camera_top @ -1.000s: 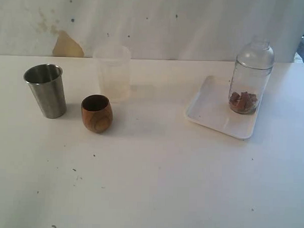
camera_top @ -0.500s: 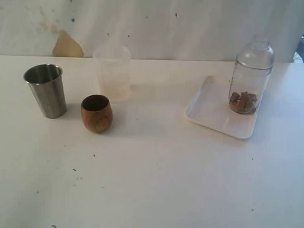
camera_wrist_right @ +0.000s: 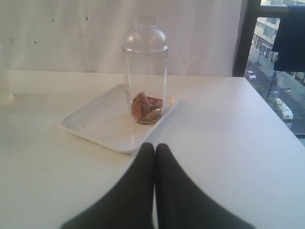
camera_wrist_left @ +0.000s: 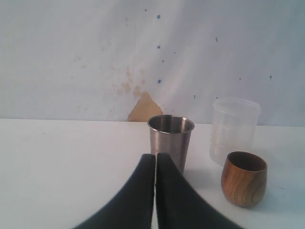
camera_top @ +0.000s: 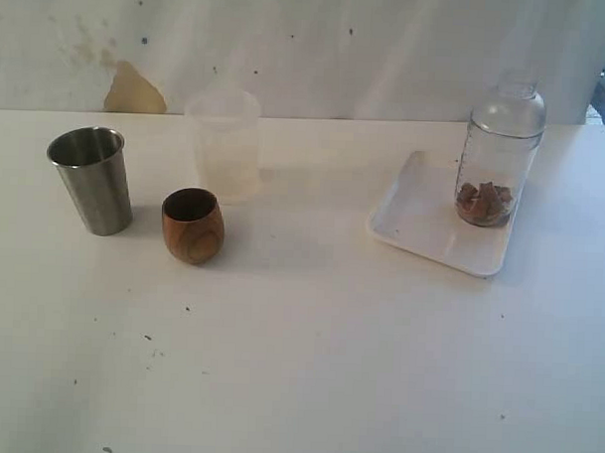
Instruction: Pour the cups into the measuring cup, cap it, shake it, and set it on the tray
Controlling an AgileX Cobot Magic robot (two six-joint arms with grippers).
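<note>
The bench [camera_top: 298,366] carries all items. No arm appears in the exterior view.

The tray [camera_top: 412,225] lies on the right side of the bench. The measuring cup [camera_top: 499,159] stands upright on the tray, at its right end. A domed cap [camera_top: 508,107] is seated on top of it.

A frosted cup [camera_top: 224,144] stands at the left rear of the bench. It is not part of the task. The steel tumbler [camera_top: 91,179] stands upright at the far left. The wooden cup [camera_top: 193,226] stands upright just to its right, nearer the front. Both cups are well apart from the tray.

The left pincer [camera_wrist_left: 156,160] is clenched with its jaws pressed together and grasps nothing. It points toward the steel tumbler. The right pincer [camera_wrist_right: 155,149] is likewise clenched on nothing and faces the tray.

Brown pieces [camera_top: 484,203] lie in a small heap at the bottom of the measuring cup.

Status: pouring, capping and placement on the tray appear complete. Shaking cannot be verified from a static view. The cup interiors are too dark to confirm as empty. No step appears to be left.
</note>
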